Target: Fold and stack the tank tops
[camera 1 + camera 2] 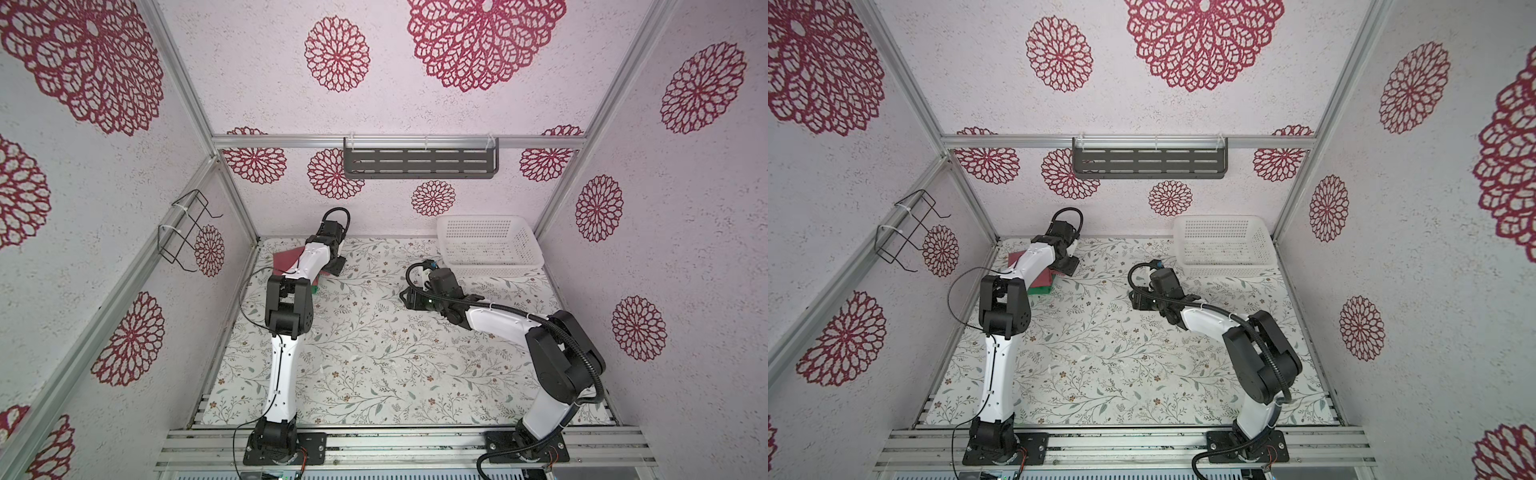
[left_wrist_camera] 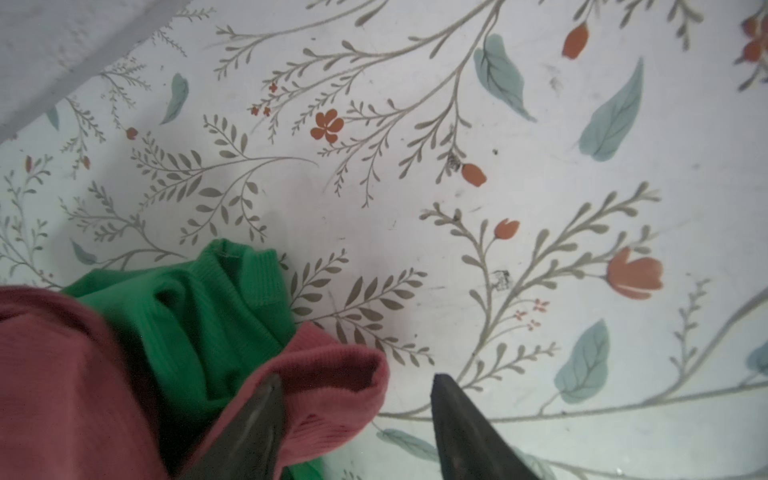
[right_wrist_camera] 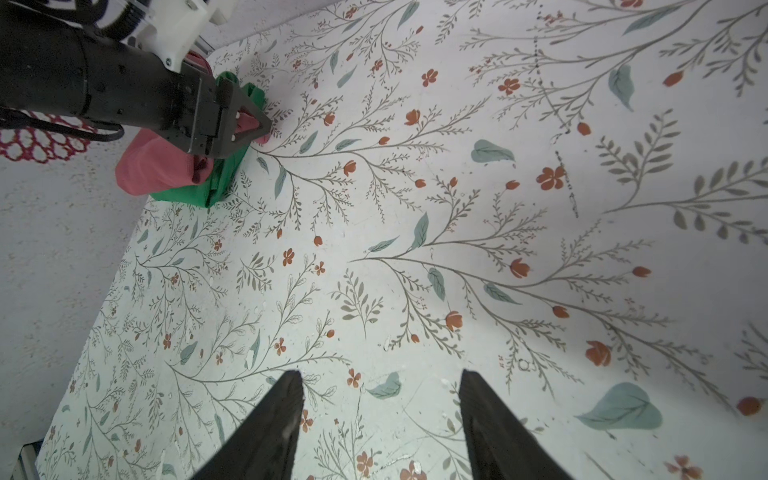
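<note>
Middle: we see bare table, free to cross.
Far left corner: the tops lie stacked in it; the left arm hangs over them, so we could reach in only from the middle.
Far right corner: the basket fills it.
Right arm: it juts toward the centre, near the basket's front, and bars our way there.
Walls: they close three sides.

Stacked tank tops lie back left on table, basket back right.
</note>
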